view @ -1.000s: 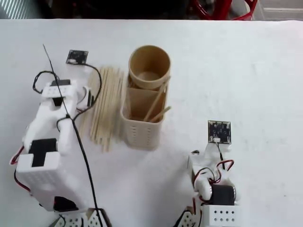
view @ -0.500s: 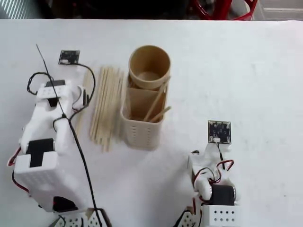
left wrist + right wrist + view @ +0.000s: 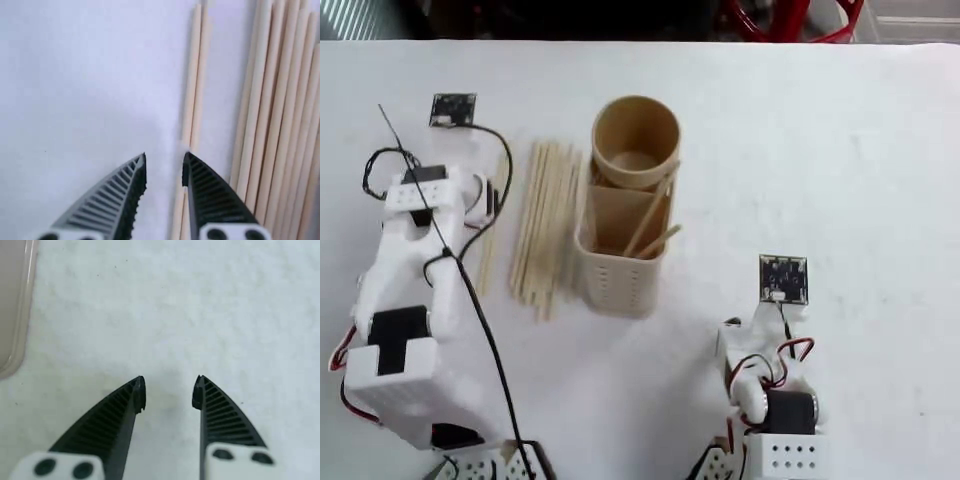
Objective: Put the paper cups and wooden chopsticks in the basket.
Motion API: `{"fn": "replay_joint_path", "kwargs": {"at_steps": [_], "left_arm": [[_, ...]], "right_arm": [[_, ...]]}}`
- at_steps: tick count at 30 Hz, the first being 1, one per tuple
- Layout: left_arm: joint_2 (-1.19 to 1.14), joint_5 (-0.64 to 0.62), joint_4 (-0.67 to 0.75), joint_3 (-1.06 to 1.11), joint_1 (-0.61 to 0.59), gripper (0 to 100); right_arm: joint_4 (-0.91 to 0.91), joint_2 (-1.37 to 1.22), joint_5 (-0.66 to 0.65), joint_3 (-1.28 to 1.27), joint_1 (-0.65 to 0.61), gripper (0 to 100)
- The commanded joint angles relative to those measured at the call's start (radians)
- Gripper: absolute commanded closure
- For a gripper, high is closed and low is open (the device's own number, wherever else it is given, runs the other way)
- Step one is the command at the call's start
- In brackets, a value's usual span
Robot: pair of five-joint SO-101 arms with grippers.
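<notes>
Chopsticks of pale wood [image 3: 545, 228] lie in a loose row on the white bench [image 3: 840, 150], just beside the beige perforated plastic basket [image 3: 615, 285]. A tan paper cup [image 3: 635, 140] stands at the basket's far end, and two more sticks [image 3: 655, 230] lean inside. From the left wrist, the left claw [image 3: 164, 164] is slightly spread, one tip over a separate stick pair [image 3: 192, 100]. Right claw [image 3: 169, 387], spread and holding nothing, hangs above bare bench near the basket's rim.

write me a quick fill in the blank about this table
The loose chopsticks lie between the basket and the ___ arm. Inside the basket lean ___ chopsticks. The jaws on the right arm stand ___. Missing words: left; two; open.
</notes>
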State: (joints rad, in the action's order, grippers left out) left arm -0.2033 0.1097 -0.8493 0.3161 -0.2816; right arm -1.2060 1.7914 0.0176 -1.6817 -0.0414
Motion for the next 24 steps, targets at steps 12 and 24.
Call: {"fn": "replay_joint_path", "kwargs": {"at_steps": [12,24], "left_arm": [[0.047,0.002,0.081,0.066,0.054,86],[0.005,0.002,0.069,0.031,0.05,86]], "right_arm": [[-0.007,0.007,-0.008,-0.009,-0.002,83.9],[-0.007,0.007,-0.008,-0.009,-0.004,83.9]]}}
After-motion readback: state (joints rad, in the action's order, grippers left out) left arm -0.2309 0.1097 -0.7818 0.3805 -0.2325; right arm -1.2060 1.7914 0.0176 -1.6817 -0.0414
